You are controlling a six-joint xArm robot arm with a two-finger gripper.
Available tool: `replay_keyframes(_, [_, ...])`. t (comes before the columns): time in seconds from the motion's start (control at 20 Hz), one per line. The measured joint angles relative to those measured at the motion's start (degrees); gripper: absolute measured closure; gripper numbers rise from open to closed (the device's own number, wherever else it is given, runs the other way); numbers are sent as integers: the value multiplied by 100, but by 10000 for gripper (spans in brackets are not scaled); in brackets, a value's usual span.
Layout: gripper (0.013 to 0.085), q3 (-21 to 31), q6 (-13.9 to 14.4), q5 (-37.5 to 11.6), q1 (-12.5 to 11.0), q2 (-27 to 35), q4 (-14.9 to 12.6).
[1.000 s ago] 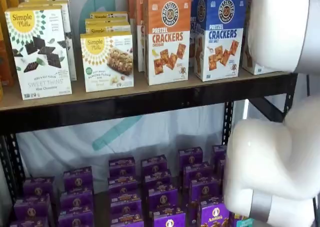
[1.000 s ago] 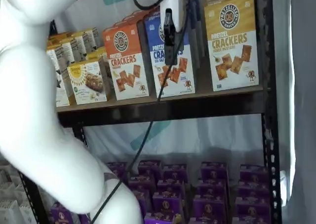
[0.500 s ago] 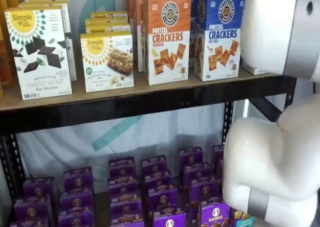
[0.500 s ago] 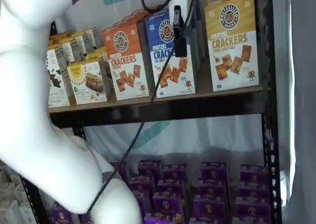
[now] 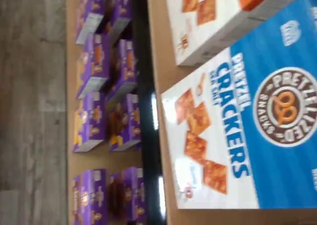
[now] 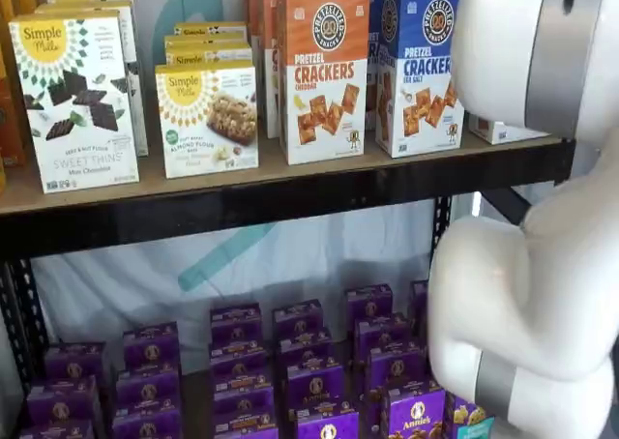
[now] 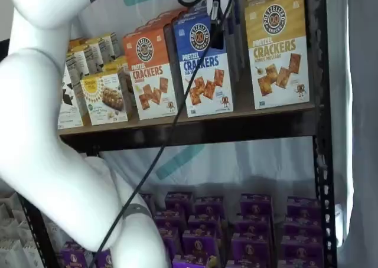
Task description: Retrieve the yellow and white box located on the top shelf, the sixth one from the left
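The yellow and white box (image 7: pixel 277 49) stands at the right end of the top shelf (image 7: pixel 195 129), upright and facing front. My gripper (image 7: pixel 217 35) hangs from the view's top edge in front of the blue Pretzel Crackers carton (image 7: pixel 204 67), one carton left of the yellow one. Its black fingers show side-on with nothing in them, and the jaws stand open. In a shelf view my white arm (image 6: pixel 542 52) hides the yellow and white box except a white lower corner (image 6: pixel 503 130). The wrist view shows the blue carton (image 5: pixel 247 136) close up, not the yellow one.
An orange Pretzel Crackers carton (image 7: pixel 150 73) stands left of the blue one, with Simple Mills boxes (image 6: pixel 73 101) further left. Several purple boxes (image 7: pixel 254 226) fill the lower shelf. A black upright (image 7: pixel 319 103) stands right of the yellow box. A black cable (image 7: pixel 171 126) trails down from the gripper.
The gripper has moved up and a little to the right across the blue carton, toward the yellow box. The arm has swung left, covering more of the shelf's right end.
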Motion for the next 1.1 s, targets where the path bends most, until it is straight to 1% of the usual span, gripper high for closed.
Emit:
replay_keyframes(0.1, [130,-1,-14,-74,-98,29,219])
replay_keyframes(0.3, [130,-82,-33,-212,-243,160,566])
replay_keyframes(0.45, [130,-160,-45,-387,-267,279,730])
replay_keyframes(0.5, [130,-189,-51,-469,-244,320,745])
replay_keyframes(0.6, [130,-234,-64,-662,-145,392,708])
replay_keyframes(0.85, [130,-381,-20,-946,84,583,571])
replay_keyframes(1.0, [130,-694,71,-862,257,863,289])
replay_keyframes(1.1, [130,-801,95,-861,328,975,179])
